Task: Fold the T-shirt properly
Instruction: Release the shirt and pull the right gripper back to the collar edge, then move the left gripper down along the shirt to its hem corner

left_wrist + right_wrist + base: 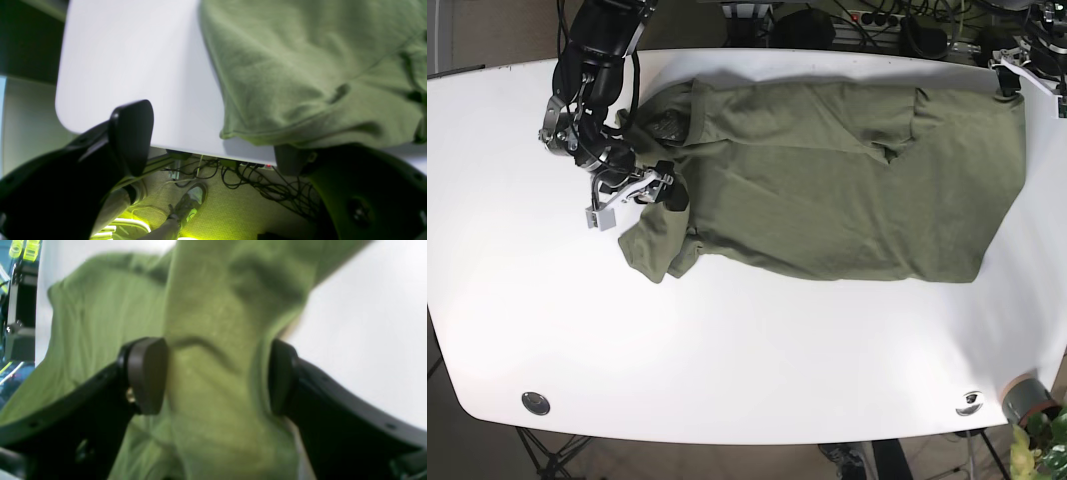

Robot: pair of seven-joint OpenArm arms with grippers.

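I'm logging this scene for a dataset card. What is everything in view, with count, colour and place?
T-shirt: one, olive green, spread across the far half of the table, one sleeve bunched at the base view's left.
Table: one, white, fills the base view.
Round fittings: two, metallic, near the table's front corners.
Plant pot: one, grey, green leaves beside it, off the table's front corner at the base view's right.
Cables: a tangle, black, on the floor beyond the table edge.
Shoes: a person's feet, grey shoes, on the floor.
Right tool: one, black, fingers either side of a fold of the shirt.
Left tool: one, black, at the shirt's corner by the table edge.
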